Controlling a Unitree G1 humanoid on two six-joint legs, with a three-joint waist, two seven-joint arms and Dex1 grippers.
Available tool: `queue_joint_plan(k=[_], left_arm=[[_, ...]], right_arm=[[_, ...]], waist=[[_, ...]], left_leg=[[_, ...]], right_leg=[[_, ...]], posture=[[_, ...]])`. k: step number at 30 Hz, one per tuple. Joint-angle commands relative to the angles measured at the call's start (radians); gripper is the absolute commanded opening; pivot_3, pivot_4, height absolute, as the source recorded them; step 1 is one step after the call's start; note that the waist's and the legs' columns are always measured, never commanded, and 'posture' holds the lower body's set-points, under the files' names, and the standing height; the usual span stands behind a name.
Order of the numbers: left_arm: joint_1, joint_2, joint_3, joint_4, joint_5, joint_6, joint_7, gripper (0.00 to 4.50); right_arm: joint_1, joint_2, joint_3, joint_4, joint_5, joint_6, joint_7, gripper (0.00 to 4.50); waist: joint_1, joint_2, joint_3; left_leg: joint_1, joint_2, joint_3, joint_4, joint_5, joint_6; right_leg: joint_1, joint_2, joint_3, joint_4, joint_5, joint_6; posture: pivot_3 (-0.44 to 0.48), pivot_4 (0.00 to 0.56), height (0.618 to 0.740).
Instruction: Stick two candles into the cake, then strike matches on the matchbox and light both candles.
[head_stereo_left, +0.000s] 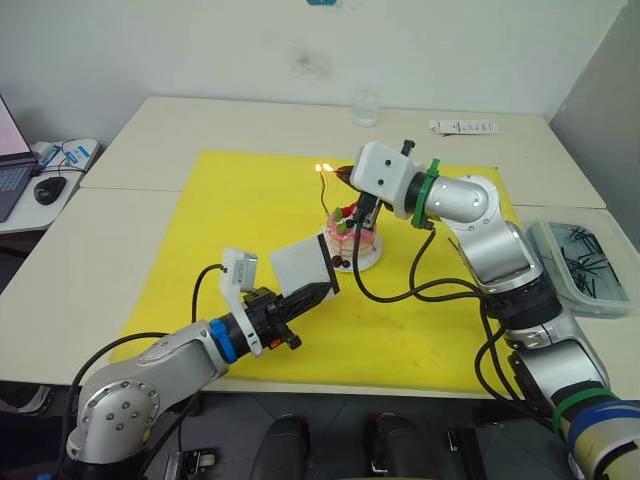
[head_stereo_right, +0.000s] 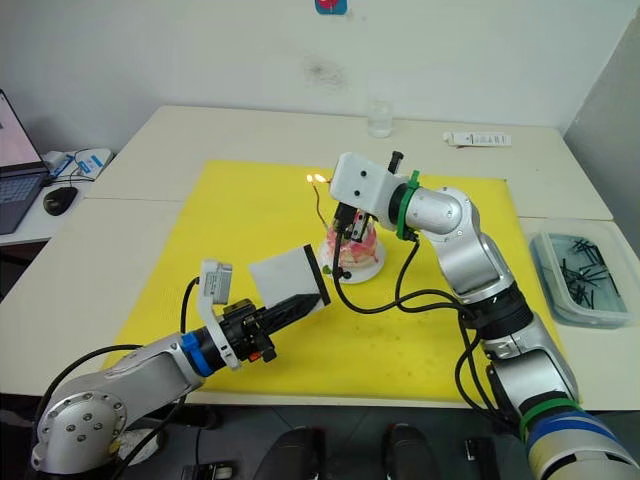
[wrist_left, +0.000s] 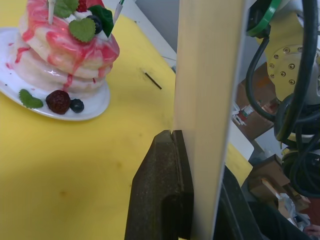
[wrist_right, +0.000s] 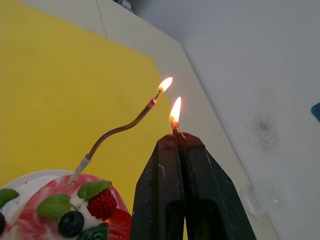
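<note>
I'm in the lighting step. My right gripper (wrist_right: 176, 137) is clenched on a burning match (wrist_right: 174, 131), flame sitting just above the jaws, held right beside the lit tip of a candle (wrist_right: 125, 127). That candle is standing in the cake (head_stereo_left: 352, 237), curving up toward 11 o'clock, and its wick is already burning. In the left wrist view I'm seeing two pale stems (wrist_left: 119, 7) in the cake top, so both candles seem planted, but I can't tell whether the second one is lit.

The cake is sitting on its white plate (wrist_left: 95, 102) near the middle of the yellow mat (head_stereo_left: 240, 210), at about 1 to 2 o'clock from my left gripper (wrist_left: 192, 165). Left jaws are grasping the matchbox (head_stereo_left: 300, 265) edge-on, holding it above the mat just at 7 o'clock of the plate. A loose match (wrist_left: 152, 80) is lying on the mat beyond the plate.

The flame is very close to the jaws, so I judge little match is left. Next I'm needing to swing it quickly to the other wick, if unlit, or strike a fresh one.
</note>
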Motion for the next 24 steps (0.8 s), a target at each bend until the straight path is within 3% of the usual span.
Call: queue_joint_plan(k=[1,8,13,19,24], left_arm=[[-0.014,0.009,-0.009,-0.004,-0.001,-0.007,-0.026,0.0],[-0.045,0.049,-0.039,0.005,0.048,-0.002,-0.12,0.0],[-0.075,0.068,-0.071,0.018,0.118,-0.013,-0.201,0.0],[-0.11,0.031,-0.126,-0.005,0.191,-0.033,-0.243,0.0],[-0.145,-0.007,-0.16,-0.014,0.216,-0.034,-0.255,0.0]], right_arm=[[0.017,-0.027,-0.034,-0.07,0.004,0.008,0.0,0.04],[0.199,-0.147,-0.08,-0.303,0.036,0.064,0.056,0.04],[0.414,-0.301,-0.222,-0.433,0.083,0.115,0.093,0.04],[0.594,-0.444,-0.482,-0.368,0.117,0.172,0.064,0.04],[0.612,-0.464,-0.617,-0.182,0.118,0.235,-0.035,0.04]], waist=[[0.0,0.0,0.0],[0.004,0.0,0.0],[0.005,0.0,0.0],[0.003,0.0,0.0],[0.001,0.0,0.0]], left_leg=[[0.0,0.0,0.0,0.0,0.0,0.0],[-0.001,0.0,0.0,-0.001,0.0,0.0],[-0.002,-0.001,0.0,-0.001,0.0,0.0],[-0.002,-0.001,0.001,-0.001,0.0,0.0],[0.0,-0.001,0.0,-0.001,0.0,0.0]], right_leg=[[0.0,0.0,0.0,0.0,0.0,0.0],[-0.001,0.0,0.0,-0.001,0.0,0.0],[-0.001,0.0,0.0,-0.003,0.0,0.0],[-0.001,-0.001,0.0,-0.003,-0.003,-0.005],[0.0,0.0,0.0,-0.003,-0.003,-0.005]], posture=[[0.0,0.15,0.74],[0.0,0.15,0.74],[0.0,0.15,0.74],[0.0,0.15,0.74],[0.0,0.15,0.74]])
